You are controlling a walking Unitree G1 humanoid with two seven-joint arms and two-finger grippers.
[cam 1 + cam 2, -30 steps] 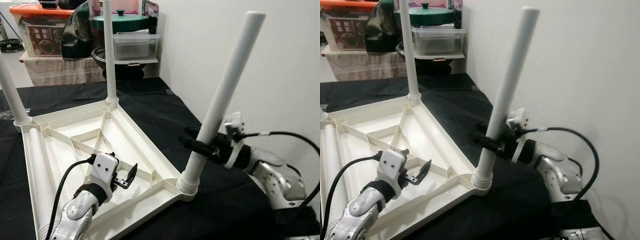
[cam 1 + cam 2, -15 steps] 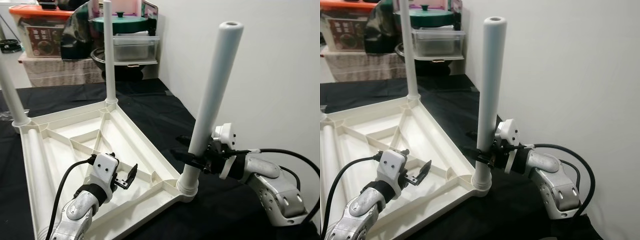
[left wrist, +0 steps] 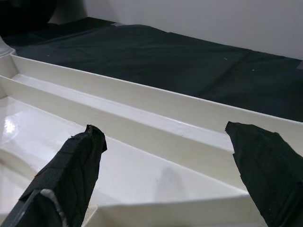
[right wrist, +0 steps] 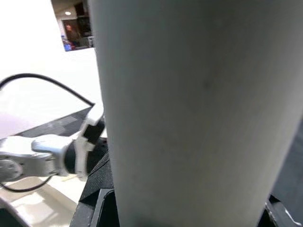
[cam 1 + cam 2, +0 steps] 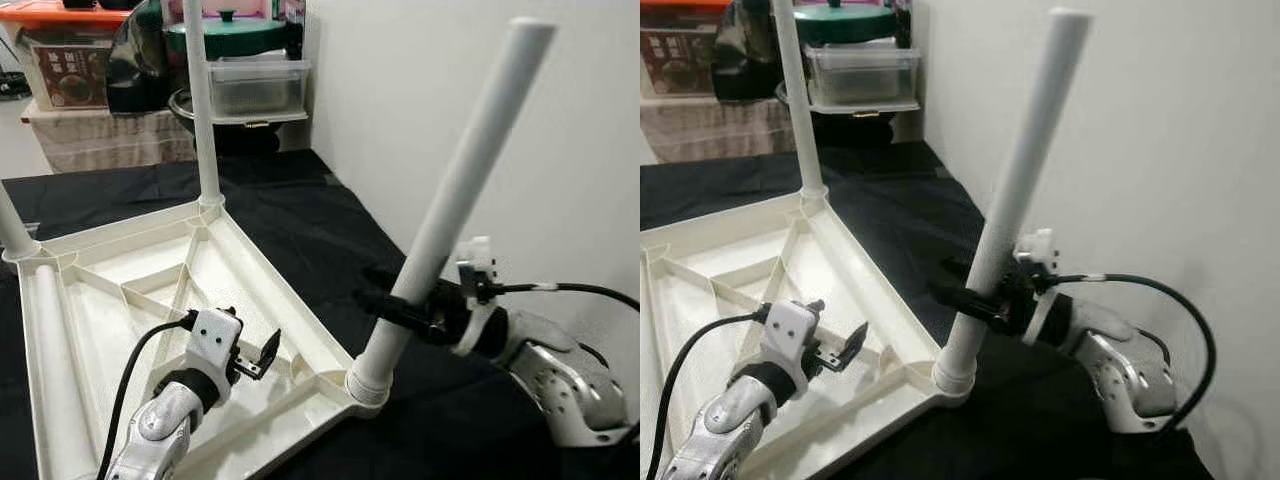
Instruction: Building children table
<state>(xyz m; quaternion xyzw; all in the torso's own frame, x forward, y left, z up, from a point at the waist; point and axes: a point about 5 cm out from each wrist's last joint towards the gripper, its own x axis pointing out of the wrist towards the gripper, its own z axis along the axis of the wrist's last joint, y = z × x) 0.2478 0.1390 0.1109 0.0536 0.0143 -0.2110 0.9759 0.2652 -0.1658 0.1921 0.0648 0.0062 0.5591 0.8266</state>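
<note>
The white table leg (image 5: 445,200) stands in the corner socket (image 5: 366,384) of the upturned white tabletop (image 5: 250,265), low and right of centre in the left eye view, and it now leans hard toward the upper right of the frame. Half a second ago it stood nearly upright; a second ago it leaned much as it does now. That rocking suggests it is being worked into the socket and is not yet seated straight.

The right gripper (image 5: 400,305) is clamped around the leg just above the socket. 2 more legs rise from the tabletop's far corners: one upright at upper left of centre (image 5: 203,110), one at the left edge (image 5: 12,225).

The left gripper (image 5: 262,352) hovers over the tabletop's ribs at lower left, fingers (image 3: 71,175) spread and holding nothing, where it was before.

The tabletop lies on a black-covered table (image 5: 300,200), with storage boxes (image 5: 60,50) beyond at the top.
</note>
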